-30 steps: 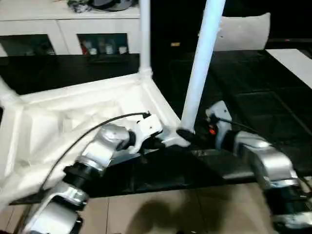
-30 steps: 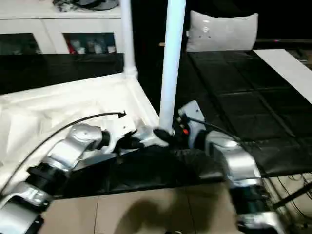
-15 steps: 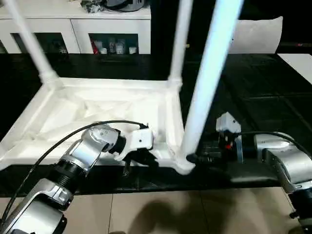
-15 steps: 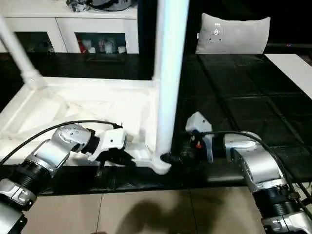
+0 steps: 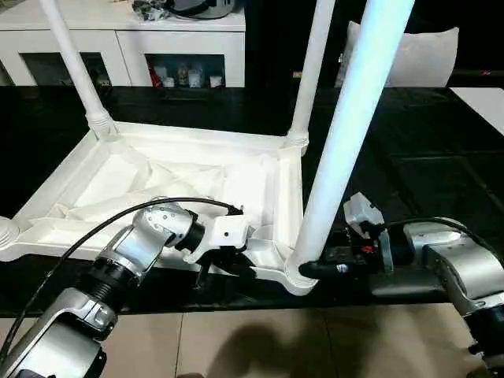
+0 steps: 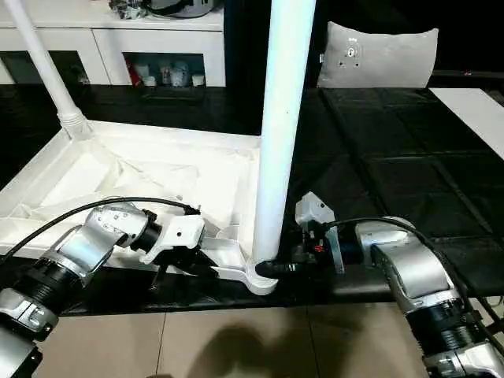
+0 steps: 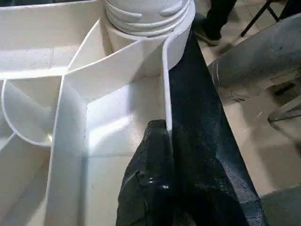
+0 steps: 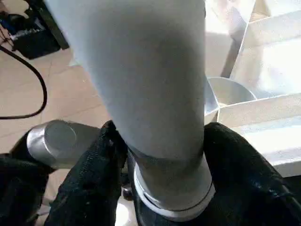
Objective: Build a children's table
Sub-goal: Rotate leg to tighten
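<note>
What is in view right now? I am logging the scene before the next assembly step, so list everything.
Tabletop: one, white, upside down on the work table, ribbed underside up.
Legs: three standing in corner sockets, white; the nearest one is gripped at its base.
Work table: one, black-covered, under the tabletop.
Cabinet: one, white, glass doors, behind the work table.
Cushion: one, pale grey, far side of the work table.
Left end effector: black fingers clamped over the tabletop's near rim.
Right end effector: black fingers closed around the nearest leg's base.
</note>
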